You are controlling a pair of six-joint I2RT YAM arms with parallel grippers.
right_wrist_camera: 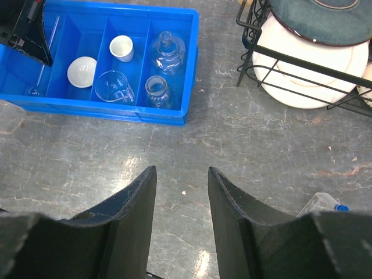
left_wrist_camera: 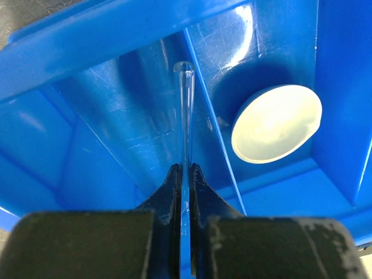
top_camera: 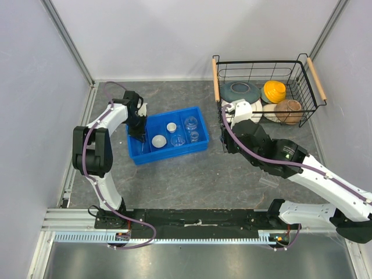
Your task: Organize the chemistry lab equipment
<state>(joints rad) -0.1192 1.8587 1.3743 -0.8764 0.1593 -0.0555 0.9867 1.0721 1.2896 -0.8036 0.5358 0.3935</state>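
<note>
Left wrist — glass rod (left_wrist_camera: 186, 110) | thin, clear | rounded tip

The divided tray (right_wrist_camera: 116, 111) is bright blue; the round dish (right_wrist_camera: 82, 71) and tiny cup (right_wrist_camera: 121, 47) are white, and the glass beakers (right_wrist_camera: 114, 87) and glass rod (left_wrist_camera: 186, 110) are colourless and clear. The table (right_wrist_camera: 261, 151) is dark grey with pale marbled veins. The wire basket (top_camera: 258, 61) is black with tan wooden handles (top_camera: 317, 79), around 1 blue-grey plate (top_camera: 239, 91), 1 yellow bowl (top_camera: 274, 91) and 1 brown bowl (top_camera: 288, 110).
</note>
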